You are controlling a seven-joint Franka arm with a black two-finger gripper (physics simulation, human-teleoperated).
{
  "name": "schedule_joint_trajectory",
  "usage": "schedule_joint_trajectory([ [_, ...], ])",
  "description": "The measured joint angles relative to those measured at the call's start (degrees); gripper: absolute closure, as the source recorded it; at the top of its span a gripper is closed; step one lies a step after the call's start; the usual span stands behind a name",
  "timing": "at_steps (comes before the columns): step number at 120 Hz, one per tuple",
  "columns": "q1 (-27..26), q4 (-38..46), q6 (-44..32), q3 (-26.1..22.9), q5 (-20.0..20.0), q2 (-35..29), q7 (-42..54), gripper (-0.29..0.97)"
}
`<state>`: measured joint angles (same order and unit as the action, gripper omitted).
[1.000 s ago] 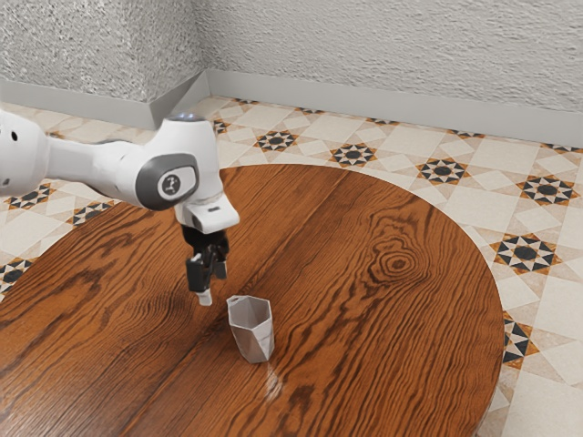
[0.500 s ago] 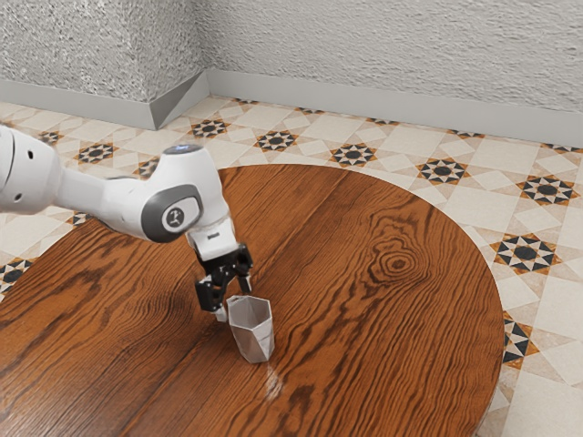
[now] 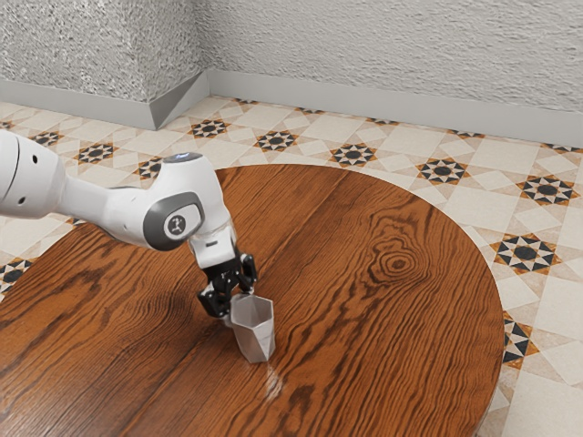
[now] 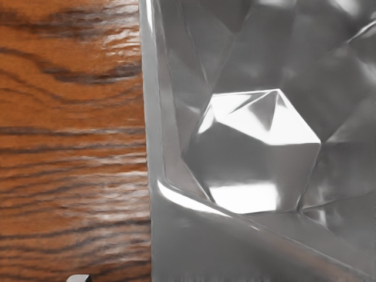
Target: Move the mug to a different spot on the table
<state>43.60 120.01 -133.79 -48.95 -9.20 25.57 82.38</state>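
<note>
A grey faceted mug (image 3: pixel 254 332) stands upright on the round wooden table (image 3: pixel 392 273), toward its front. My gripper (image 3: pixel 228 299) is low at the mug's rim, on the side toward the exterior view's left, and it stands open. In the wrist view the mug (image 4: pixel 258 147) is seen from right above: its hexagonal bottom and inner walls show, with its outer wall edge against the wood (image 4: pixel 70 117). One fingertip (image 4: pixel 79 278) shows just outside that wall.
The table's curved edge (image 3: pixel 496 300) runs along the exterior view's right, with patterned floor tiles (image 3: pixel 537 191) beyond. Bare wood lies all around the mug. A grey textured wall (image 3: pixel 364 45) closes the back.
My hand has come down and toward the exterior view's right, from above the wood beside the mug to its rim. The mug has stayed where it was.
</note>
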Motion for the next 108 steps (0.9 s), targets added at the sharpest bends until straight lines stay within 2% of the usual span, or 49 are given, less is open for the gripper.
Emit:
schedule_joint_trajectory([
  [16, 0.00, 0.18, -1.08, 0.00, 1.37, 0.34, 1.22, 0.37],
  [30, 0.02, 0.23, -2.12, 0.00, 3.66, 0.64, 2.44, 0.51],
  [56, 0.84, 0.57, -4.04, -0.04, 12.79, 0.47, 7.18, 0.65],
  [85, 3.95, 0.63, -5.92, -0.94, 19.91, -2.08, 12.57, 0.71],
  [108, 7.05, 1.11, -6.91, -1.00, 22.91, -5.81, 15.94, 0.73],
])
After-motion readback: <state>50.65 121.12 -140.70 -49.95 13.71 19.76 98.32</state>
